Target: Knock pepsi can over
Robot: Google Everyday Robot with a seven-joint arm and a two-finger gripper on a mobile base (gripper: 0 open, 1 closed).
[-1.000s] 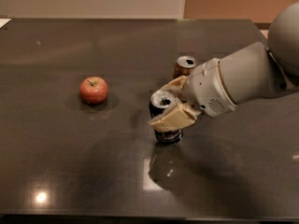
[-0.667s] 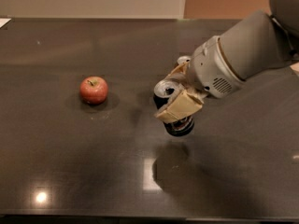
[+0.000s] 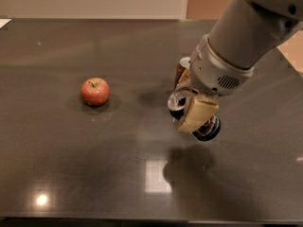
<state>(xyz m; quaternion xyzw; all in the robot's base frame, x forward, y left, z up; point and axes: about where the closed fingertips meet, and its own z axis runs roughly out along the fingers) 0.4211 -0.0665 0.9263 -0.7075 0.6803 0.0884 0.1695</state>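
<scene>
Dark navy pepsi can, right of centre, steeply tilted: silver top toward 10 o'clock, base toward 4 o'clock. Seemingly lifted off the worktop, shadow below at 6 o'clock. Clamped round the body by the hand, beige fingers closed on it. Just behind at 12 o'clock, half hidden by the arm, one brown can. Well apart at 9 o'clock, one red apple. Two cans, one apple.
</scene>
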